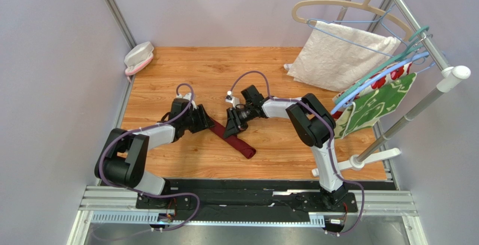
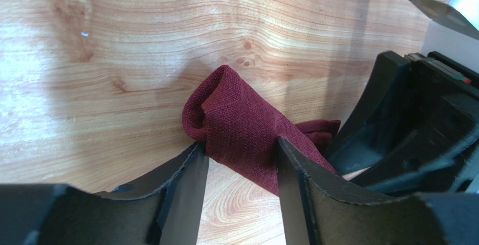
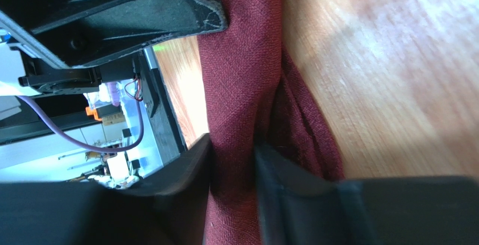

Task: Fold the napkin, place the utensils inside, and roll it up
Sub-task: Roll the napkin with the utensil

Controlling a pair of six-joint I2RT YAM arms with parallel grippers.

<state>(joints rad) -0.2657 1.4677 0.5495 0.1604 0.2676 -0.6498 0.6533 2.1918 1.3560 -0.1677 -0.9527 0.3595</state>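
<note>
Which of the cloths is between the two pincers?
The dark red napkin, lying on the table; the white towel and floral cloths hang at the right.

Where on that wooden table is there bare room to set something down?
Bare wood lies along the back of the wooden table, between the pink-and-white object and the white textured towel, and in the near strip between the dark red cloth napkin and the table's near edge. Crowded middle: left gripper and right gripper at the napkin.

On the worktop (image 1: pixel 270 71) the maroon napkin (image 1: pixel 243 147) lies as a narrow strip slanting ten to four o'clock, left fingers (image 1: pixel 206 122) and right fingers (image 1: pixel 230 130) at its ten o'clock half.
</note>
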